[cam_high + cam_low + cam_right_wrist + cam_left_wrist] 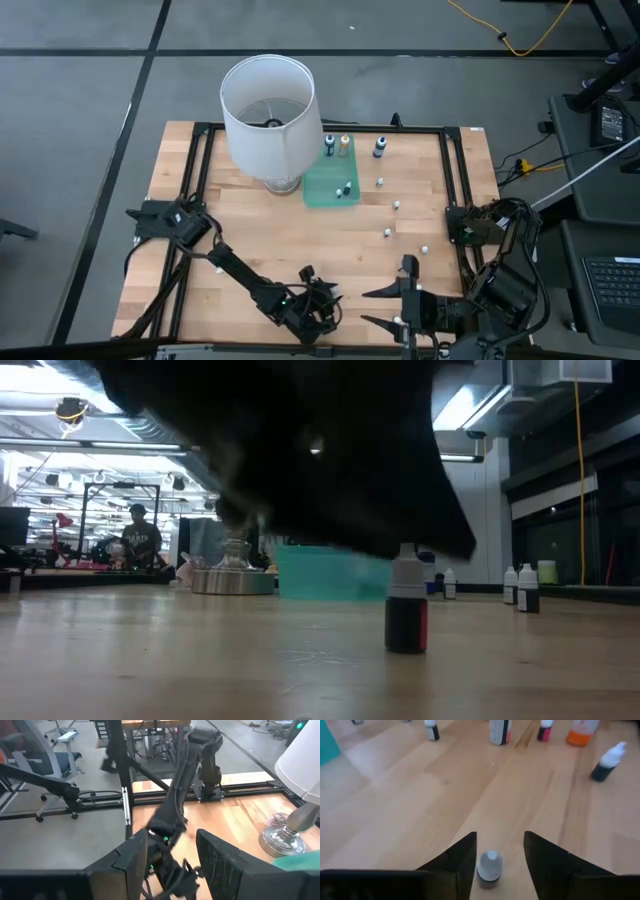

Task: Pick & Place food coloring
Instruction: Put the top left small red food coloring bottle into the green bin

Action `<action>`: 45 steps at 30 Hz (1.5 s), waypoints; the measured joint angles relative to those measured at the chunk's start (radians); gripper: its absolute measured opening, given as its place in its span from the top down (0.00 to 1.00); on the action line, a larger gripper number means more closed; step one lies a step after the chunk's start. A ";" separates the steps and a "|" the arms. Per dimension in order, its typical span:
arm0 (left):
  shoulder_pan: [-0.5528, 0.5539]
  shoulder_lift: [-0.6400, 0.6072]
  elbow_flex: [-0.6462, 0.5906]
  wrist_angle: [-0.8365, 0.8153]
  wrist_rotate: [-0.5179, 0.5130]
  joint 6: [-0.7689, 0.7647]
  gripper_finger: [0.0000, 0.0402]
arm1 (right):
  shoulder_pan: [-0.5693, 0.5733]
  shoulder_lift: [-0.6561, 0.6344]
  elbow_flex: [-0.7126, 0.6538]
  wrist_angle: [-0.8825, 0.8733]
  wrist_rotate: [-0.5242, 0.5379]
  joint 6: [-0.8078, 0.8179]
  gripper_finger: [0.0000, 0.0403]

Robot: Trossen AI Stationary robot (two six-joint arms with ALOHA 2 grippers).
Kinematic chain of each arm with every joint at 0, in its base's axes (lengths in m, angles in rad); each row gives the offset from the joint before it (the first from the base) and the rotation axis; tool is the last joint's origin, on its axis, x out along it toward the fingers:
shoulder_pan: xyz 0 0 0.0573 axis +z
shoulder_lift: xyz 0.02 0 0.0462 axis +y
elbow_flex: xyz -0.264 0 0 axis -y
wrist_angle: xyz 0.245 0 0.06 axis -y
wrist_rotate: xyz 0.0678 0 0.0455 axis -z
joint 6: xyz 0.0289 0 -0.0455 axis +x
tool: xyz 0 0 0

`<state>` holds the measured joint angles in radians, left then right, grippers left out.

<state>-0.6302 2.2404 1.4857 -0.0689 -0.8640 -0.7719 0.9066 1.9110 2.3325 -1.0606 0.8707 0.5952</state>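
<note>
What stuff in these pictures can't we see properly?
- Low view: a big dark blur, probably an arm close to the camera, covers the top, hiding part of the green tray.
- Left wrist view: the little bottle between the left gripper fingers shows only its white cap; its color is hidden.
- High view: the loose bottles are too small to tell colors.
- Right wrist view: the lampshade is cut off by the edge.

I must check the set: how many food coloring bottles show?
12 bottles: three at the back, two on the tray, four right of it, one at the left claw, two by the right claw; others may be hidden.
</note>
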 joint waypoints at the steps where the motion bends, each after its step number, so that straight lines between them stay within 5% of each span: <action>1: -0.003 -0.018 0.000 -0.013 0.005 0.000 0.60 | 0.000 0.000 0.000 -0.011 0.000 0.007 0.57; 9: -0.083 -0.232 0.000 -0.166 -0.042 -0.087 0.55 | -0.045 0.003 0.000 -0.339 -0.091 0.260 0.51; 20: -0.289 -0.514 0.000 -0.339 -0.319 -0.170 0.54 | -0.168 0.106 0.000 -0.444 -0.305 0.153 0.20; 25: -0.350 -0.621 0.000 -0.369 -0.327 -0.086 0.54 | -0.215 0.215 0.000 -0.426 -0.343 0.027 0.20; 31: -0.419 -0.706 0.000 -0.369 -0.304 0.028 0.55 | -0.311 0.357 0.000 -0.326 -0.545 -0.085 0.23; 45: -0.519 -0.734 0.000 -0.381 -0.315 0.105 0.55 | -0.440 0.494 0.000 -0.272 -0.739 -0.246 0.24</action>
<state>-1.1494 1.5063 1.4857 -0.4501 -1.1792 -0.6666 0.4664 2.4053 2.3325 -1.3327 0.1317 0.3495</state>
